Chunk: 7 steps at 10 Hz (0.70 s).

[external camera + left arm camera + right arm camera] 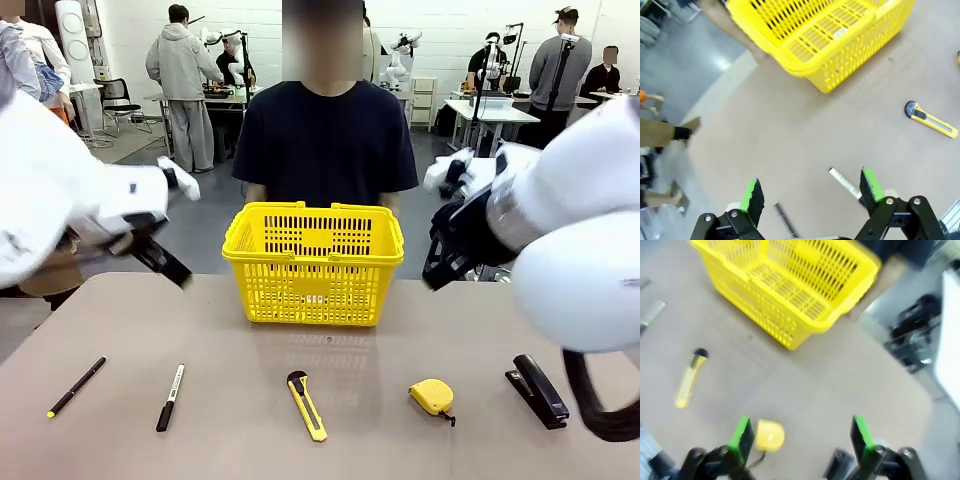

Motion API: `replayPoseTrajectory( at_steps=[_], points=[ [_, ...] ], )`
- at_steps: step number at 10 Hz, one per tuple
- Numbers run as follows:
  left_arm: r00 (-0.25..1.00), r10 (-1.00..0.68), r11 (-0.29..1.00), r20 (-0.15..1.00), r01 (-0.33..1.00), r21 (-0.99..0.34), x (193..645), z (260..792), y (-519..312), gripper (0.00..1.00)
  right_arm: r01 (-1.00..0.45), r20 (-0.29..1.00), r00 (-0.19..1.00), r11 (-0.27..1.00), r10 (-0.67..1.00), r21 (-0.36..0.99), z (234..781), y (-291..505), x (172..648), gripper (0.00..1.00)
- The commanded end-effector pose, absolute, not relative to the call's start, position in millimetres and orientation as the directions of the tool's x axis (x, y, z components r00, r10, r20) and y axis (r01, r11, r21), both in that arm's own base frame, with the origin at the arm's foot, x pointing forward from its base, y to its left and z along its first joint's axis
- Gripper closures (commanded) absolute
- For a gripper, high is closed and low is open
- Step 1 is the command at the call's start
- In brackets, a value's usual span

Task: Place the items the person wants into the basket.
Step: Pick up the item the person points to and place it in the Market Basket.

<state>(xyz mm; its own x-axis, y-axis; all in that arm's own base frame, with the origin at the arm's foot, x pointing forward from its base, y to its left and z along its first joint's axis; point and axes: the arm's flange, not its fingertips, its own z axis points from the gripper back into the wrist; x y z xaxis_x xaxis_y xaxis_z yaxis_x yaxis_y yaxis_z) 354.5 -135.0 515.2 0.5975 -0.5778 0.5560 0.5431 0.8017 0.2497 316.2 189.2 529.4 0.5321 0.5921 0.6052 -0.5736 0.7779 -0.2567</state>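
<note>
Left gripper (pixel 811 189) hangs wide open above the marker (pixel 843 181), so I'd go straight down and pinch across the barrel. Utility knife (pixel 306 405) and tape measure (pixel 432 396) lie loose in front of the basket (pixel 313 262); right gripper (pixel 800 432), open too, hovers over the tape measure.

On the surface (pixel 230 345) sit a basket (pixel 313 292) and, in a row, pen (pixel 76 387), marker (pixel 170 397), knife (pixel 307 405), tape measure (pixel 432 397), stapler (pixel 538 390).
</note>
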Motion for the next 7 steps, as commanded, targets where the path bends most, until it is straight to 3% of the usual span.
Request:
replayPoseTrajectory(
  at_steps=[1,5,6,7],
  points=[
    [0.564,-0.617,0.784,0.549,0.503,0.363,327,592,-127,0.00,-0.553,0.558,0.581,0.790,0.593,-0.264,597,191,281,0.00],
    [0.557,-0.633,0.774,0.537,0.473,0.422,316,650,-127,0.00,-0.526,0.443,0.640,0.779,0.627,-0.342,643,214,261,0.00],
    [0.542,-0.652,0.758,0.530,0.458,0.465,313,650,-131,0.00,-0.447,0.430,0.654,0.777,0.622,-0.444,638,217,260,0.00],
    [0.541,-0.623,0.780,0.565,0.480,0.402,308,659,-122,0.00,-0.552,0.489,0.598,0.769,0.635,-0.323,648,206,248,0.00]
  ],
)
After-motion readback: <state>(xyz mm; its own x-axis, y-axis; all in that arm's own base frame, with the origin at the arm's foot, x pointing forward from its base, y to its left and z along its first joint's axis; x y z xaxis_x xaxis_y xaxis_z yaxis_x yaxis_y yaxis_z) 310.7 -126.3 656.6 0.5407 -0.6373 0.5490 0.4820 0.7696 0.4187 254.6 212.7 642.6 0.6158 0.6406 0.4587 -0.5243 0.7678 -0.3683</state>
